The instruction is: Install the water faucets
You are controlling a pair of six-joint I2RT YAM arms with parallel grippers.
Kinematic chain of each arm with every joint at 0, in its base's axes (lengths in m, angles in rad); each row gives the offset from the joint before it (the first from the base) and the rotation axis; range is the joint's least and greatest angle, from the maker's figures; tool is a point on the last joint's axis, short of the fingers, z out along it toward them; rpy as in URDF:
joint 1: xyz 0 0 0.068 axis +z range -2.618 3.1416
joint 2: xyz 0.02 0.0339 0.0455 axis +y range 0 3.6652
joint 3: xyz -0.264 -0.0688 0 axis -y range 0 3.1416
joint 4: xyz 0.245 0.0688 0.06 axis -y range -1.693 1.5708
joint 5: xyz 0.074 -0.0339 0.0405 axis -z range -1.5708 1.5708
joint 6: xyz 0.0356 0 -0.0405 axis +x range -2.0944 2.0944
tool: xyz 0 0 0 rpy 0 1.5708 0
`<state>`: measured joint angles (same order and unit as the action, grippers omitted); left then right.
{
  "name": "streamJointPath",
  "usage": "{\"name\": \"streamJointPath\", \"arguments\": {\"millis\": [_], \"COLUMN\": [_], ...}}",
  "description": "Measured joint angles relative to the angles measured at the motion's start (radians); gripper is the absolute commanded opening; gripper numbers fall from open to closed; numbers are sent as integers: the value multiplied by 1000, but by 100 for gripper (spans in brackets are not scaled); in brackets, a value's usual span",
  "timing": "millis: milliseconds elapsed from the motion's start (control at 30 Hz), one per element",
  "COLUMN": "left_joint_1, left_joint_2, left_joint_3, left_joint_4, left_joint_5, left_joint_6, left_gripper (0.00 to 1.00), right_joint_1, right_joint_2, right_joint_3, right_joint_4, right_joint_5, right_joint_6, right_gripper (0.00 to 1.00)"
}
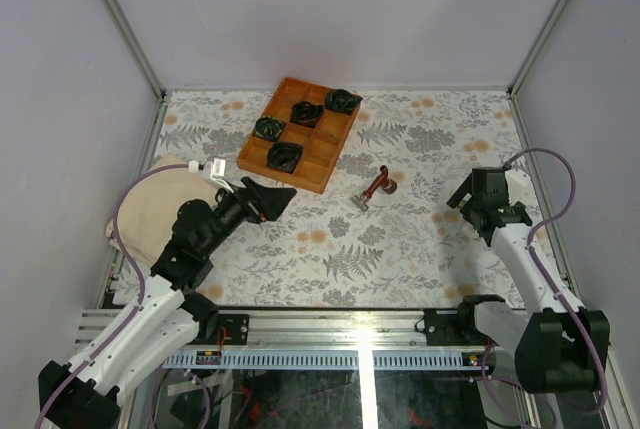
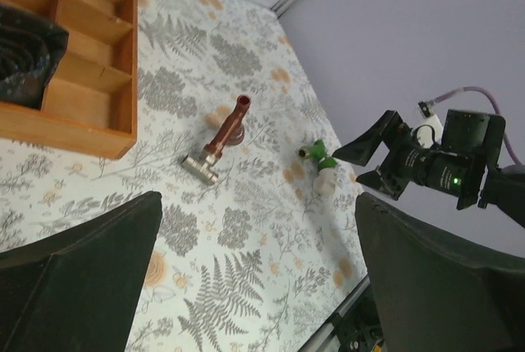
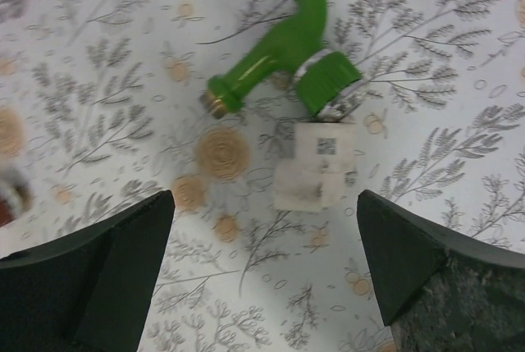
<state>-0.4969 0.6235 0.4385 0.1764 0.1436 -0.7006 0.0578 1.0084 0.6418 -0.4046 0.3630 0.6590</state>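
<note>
Work surface: a table covered with a fern-and-flower print, enclosed by plain grey walls. Two arms were counted, one on each side. The left gripper was held over the left-centre of the table with its jaws spread wide and nothing between them. The right gripper was likewise spread wide and empty, poised over the right side. One cream cloth was noted at the left edge. One wooden tray with several compartments was noted at the far centre, and four black-and-green coiled bundles were counted in it. Two faucets were counted, both lying flat on the print and well apart from the tray. The red-brown faucet was found near the table centre, silvery end towards the arms. The green faucet was found further right, directly under the right gripper. One small white piece was seen just beside the green faucet's ringed collar, possibly touching it. Both faucets were judged rigid, light and smooth-skinned, so liable to roll or slip when pinched. A grip across the straight barrel is advised, with the curved spout and the end fitting left free.
</note>
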Motion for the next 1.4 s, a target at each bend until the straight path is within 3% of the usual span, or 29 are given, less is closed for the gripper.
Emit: {"name": "streamJointPath", "arguments": {"millis": [167, 300, 433, 633, 733, 800, 967, 1200, 1400], "left_joint_1": [0, 0, 0, 0, 0, 0, 0, 0, 0], "left_joint_2": [3, 3, 3, 3, 3, 3, 8, 62, 98], "left_joint_3": [0, 0, 1, 3, 3, 3, 3, 3, 2], "left_joint_4": [-40, -51, -58, -64, -66, -66, -64, -65, -65], "left_joint_5": [14, 35, 45, 57, 60, 60, 64, 102, 127], "left_joint_6": [-2, 8, 28, 48, 51, 51, 50, 37, 10], "left_gripper": [100, 100, 100, 100, 100, 100, 100, 100, 100], "right_joint_1": [-64, -82, -94, -99, -100, -100, -42, 399, 747], "right_joint_2": [108, 181, 243, 383, 381, 352, 203, 127, 199], "right_joint_3": [0, -1, 0, 14, 21, -2, -125, -168, -119], "right_joint_4": [-6, -3, 19, 52, 62, 93, 159, 125, 108], "right_joint_5": [14, 22, 23, 5, -40, -105, -250, -243, -164], "right_joint_6": [-3, -13, -24, -29, -32, -17, 74, 292, 482], "right_gripper": [97, 85, 81, 60, 41, 37, 43, 47, 72]}}
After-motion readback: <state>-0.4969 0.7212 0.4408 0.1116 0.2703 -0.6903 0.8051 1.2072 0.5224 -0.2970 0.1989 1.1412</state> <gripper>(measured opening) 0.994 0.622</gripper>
